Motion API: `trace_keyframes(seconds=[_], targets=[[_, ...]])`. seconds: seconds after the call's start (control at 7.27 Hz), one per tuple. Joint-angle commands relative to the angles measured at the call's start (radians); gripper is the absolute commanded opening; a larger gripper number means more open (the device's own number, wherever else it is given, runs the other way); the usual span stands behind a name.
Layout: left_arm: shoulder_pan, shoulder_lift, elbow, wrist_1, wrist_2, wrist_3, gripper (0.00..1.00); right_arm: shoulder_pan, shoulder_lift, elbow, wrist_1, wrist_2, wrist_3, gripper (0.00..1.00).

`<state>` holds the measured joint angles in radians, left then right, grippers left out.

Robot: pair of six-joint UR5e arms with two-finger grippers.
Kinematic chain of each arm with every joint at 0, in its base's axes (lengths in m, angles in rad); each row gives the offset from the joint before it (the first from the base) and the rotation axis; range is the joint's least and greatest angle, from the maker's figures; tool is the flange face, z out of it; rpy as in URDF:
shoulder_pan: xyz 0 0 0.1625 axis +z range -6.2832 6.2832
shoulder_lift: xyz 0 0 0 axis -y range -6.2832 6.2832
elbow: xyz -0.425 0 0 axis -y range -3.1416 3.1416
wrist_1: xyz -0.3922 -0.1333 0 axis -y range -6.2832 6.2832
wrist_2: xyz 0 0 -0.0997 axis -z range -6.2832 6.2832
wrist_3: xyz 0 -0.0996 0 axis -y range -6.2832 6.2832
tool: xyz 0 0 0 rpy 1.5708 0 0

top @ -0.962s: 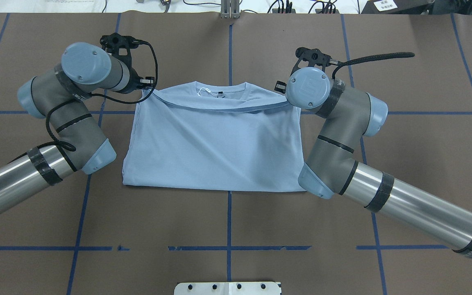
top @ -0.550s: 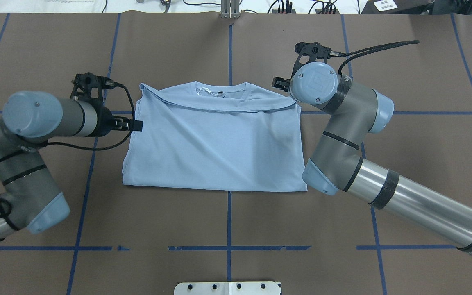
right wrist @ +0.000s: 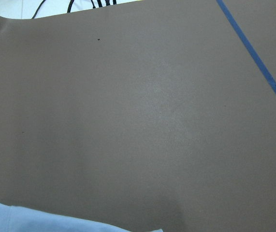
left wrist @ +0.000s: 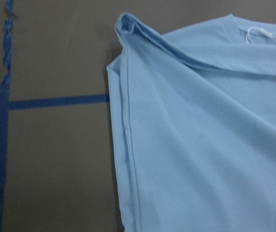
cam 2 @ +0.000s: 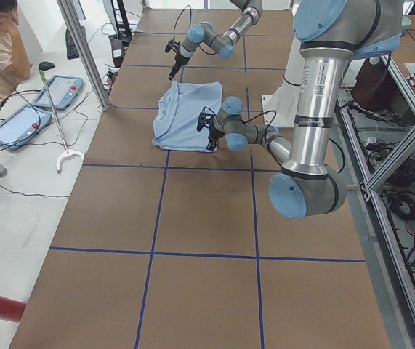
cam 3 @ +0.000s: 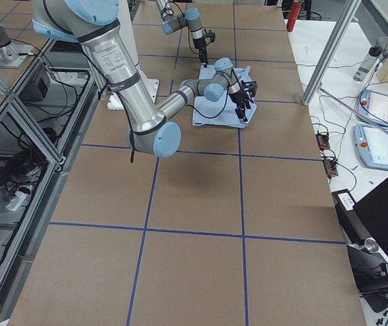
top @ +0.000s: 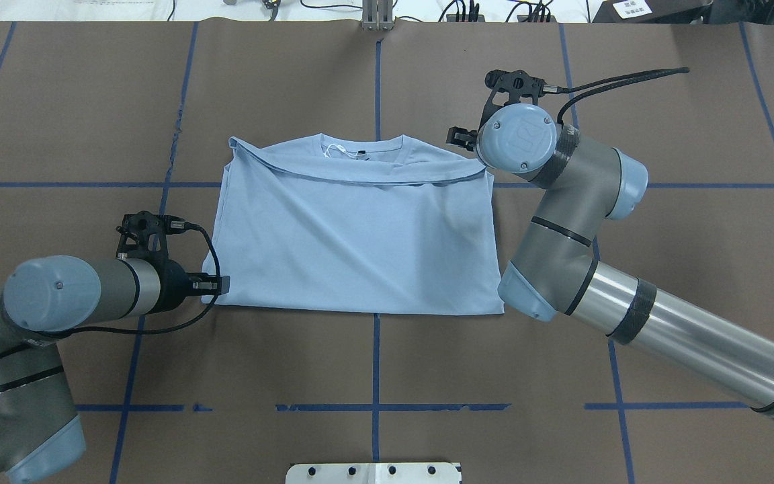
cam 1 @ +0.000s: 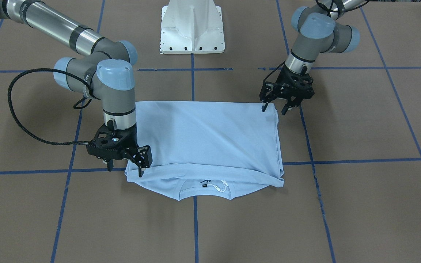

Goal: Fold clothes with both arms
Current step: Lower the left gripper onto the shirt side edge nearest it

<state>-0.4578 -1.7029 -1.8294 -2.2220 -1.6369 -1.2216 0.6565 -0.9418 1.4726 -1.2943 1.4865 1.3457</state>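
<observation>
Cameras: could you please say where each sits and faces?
Front-facing: opposite robot, facing its base; left arm, right arm.
Overhead: behind robot, looking down; both arms.
Exterior left: table end; left arm nearest.
Exterior right: opposite end; right arm nearest.
Left wrist: shirt edge; no robot parts.
Right wrist: table, shirt corner; likewise.
Shirt in all.

**Matt cloth, dull paper, bright metal**

The T-shirt (top: pixel 353 242) is thin, soft light blue cloth, matt and gently creased, with stitched hems. The counter (top: pixel 259 363) wears a dull brown, paper-like sheet, smooth and matt. It is crossed by blue tape lines (top: pixel 375 363) that are frayed in places.

On the left arm (top: pixel 58 296) and right arm (top: pixel 682 336), the long tubes are polished silver metal with a bright sheen. The joint housings are matt grey, and the caps are smooth light blue plastic with a faint gloss.

The left tool (cam 1: pixel 273 109) and right tool (cam 1: pixel 125 171) look like matt black plastic. A braided black cable (top: pixel 629 78) runs across the overhead view's upper right. The pedestal base (cam 1: pixel 193 29) is glossy white.
</observation>
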Motion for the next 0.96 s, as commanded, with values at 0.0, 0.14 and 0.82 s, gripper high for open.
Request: trace_keyframes(seconds=[0.0,0.14,0.82], targets=[[0.014,0.012,-0.001,-0.004,0.006,-0.010,0.43,0.000,0.000,0.000,0.001,0.000,0.000,1.00],[0.014,0.012,-0.001,-0.004,0.006,-0.010,0.39,0.000,-0.002,0.000,0.001,0.000,0.000,1.00],[0.002,0.035,-0.007,-0.002,-0.003,0.026,0.00,-0.002,-0.008,0.000,0.001,-0.002,0.000,1.00]])
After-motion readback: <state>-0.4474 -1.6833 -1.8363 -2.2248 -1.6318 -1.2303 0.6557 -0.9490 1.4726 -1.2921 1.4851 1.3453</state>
